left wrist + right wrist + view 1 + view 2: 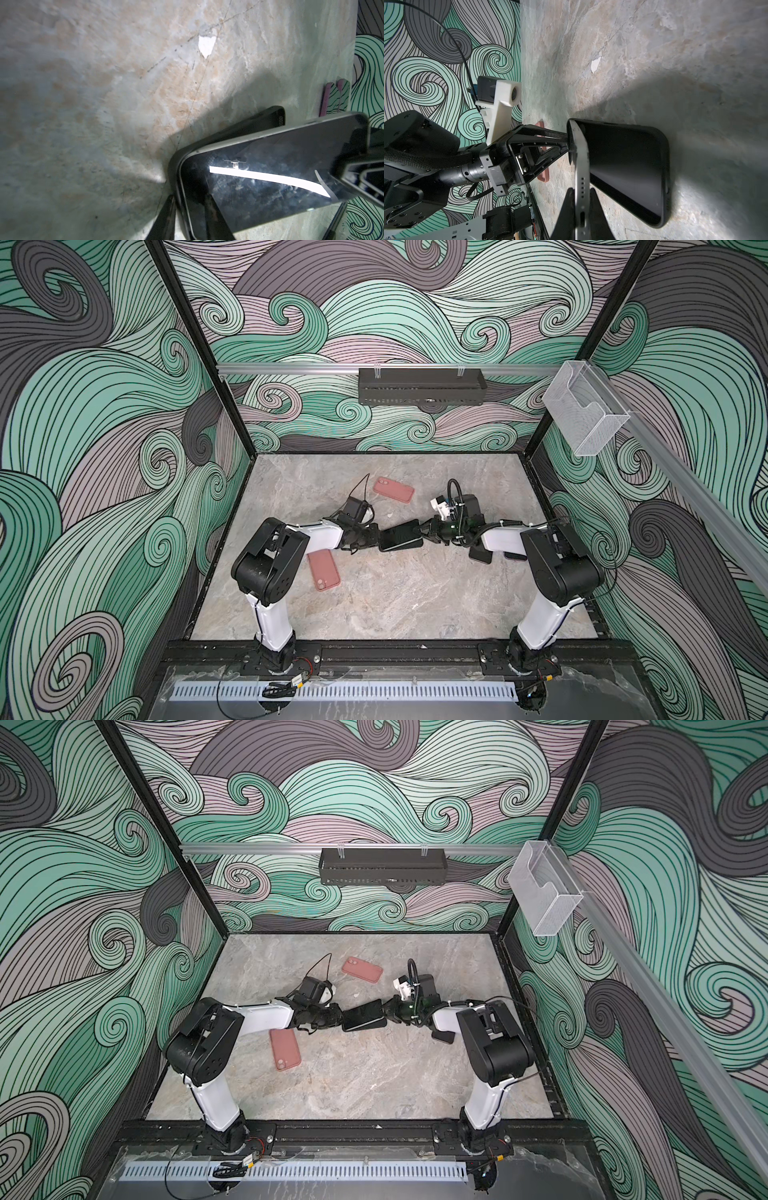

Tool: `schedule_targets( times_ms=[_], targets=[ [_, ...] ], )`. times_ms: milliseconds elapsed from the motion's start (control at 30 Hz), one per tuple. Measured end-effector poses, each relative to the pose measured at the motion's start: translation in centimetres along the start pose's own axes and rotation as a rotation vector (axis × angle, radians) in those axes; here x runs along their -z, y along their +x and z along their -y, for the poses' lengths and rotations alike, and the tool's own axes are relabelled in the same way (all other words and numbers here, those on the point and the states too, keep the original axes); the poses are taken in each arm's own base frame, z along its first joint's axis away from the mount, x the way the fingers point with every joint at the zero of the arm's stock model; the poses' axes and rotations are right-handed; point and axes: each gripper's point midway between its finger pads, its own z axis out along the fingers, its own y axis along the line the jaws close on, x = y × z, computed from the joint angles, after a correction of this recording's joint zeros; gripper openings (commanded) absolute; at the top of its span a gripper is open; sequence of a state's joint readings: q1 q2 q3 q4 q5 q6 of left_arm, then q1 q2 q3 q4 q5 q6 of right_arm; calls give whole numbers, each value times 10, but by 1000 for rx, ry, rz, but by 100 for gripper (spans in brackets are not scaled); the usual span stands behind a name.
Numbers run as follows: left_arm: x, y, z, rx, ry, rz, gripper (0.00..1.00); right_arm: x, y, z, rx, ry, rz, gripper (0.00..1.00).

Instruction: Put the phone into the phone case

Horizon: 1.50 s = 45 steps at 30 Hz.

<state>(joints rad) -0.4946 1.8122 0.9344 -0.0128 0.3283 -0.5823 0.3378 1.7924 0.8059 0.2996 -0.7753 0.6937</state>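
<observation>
Black glass-fronted phone (580, 166) with a grey metal rim is pinched at its port end by the right gripper (581, 190), whose two dark fingers press on its front and back. That end is tilted up. The opposite end sits inside a black soft-walled phone case (662, 176) lying beneath it, so the two gape like a wedge. The left gripper (189, 197) straddles the seated end, with one finger outside the case wall and one over the screen. Whether it squeezes or rests loose I cannot tell. All this is at the middle of the grey marbled tabletop (374, 614), near a white chip (205, 45) in its surface. A salmon-pink phone-shaped slab (393, 489) lies toward the back wall. A second salmon-pink slab (323, 570) lies partly under the left arm (320, 533).
</observation>
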Motion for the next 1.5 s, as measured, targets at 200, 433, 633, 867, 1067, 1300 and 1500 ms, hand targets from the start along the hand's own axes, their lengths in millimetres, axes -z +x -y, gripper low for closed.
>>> schedule_targets(
  times_ms=[200, 433, 633, 867, 1067, 1300, 1500],
  targets=[
    [1, -3, -2, 5, 0, 6, 27, -7, 2, 5, -7, 5, -15, 14],
    [0, -4, -4, 7, -16, 0, 25, -10, 11, 20, -27, 72, -37, 25],
    [-2, -4, -5, 3, -23, -7, 20, -9, 24, 34, -14, 198, -83, 32],
    [-5, -10, -3, -1, -25, -10, 17, -5, 26, 32, 44, 292, -111, 39],
    [-5, -10, -3, -1, -25, -9, 17, -1, 27, 28, 106, 386, -137, 40],
    [-5, -10, -3, -1, -25, -10, 16, 8, 21, 21, 177, 494, -166, 40],
    [-5, -9, -3, 1, -25, -11, 17, 13, 17, 16, 213, 541, -167, 37]
  ],
)
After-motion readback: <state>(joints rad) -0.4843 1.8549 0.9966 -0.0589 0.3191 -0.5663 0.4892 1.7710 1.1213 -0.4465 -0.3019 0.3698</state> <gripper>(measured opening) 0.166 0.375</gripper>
